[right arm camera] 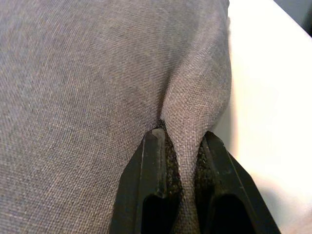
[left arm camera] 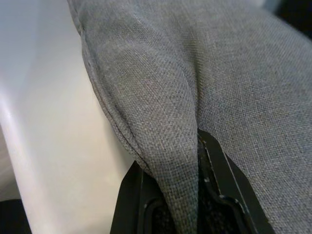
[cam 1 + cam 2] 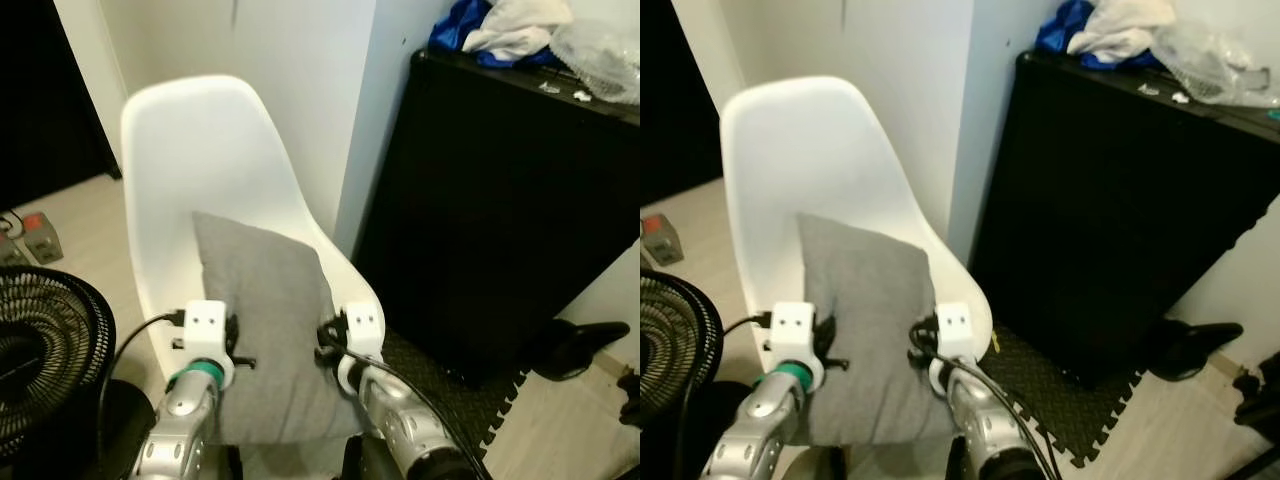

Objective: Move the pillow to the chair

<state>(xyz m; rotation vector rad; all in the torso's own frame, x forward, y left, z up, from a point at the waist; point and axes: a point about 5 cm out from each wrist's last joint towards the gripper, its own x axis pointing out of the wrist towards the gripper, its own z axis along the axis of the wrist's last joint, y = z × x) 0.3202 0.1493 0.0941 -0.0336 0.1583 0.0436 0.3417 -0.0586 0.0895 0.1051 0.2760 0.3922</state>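
White moulded plastic shell chair (image 3: 200, 140) already carries the grey woven-fabric pillow (image 3: 265, 320), leaning on seat and backrest. It looks light, soft and floppy, so we pinch side-edge folds. Left gripper (image 2: 183, 195) and right gripper (image 1: 180, 180) are each clamped on one.

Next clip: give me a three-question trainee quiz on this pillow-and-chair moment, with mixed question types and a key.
1. True or false: the grey pillow lies on the floor beside the white chair.
2. What does the left pincer grip?
A. the chair's rim
B. a fold of the pillow's edge
C. nothing
3. Fill in: the right pincer is shut on a pinch of the pillow's ____.

Key:
1. False: it rests in the chair, leaning against the backrest.
2. B
3. fabric
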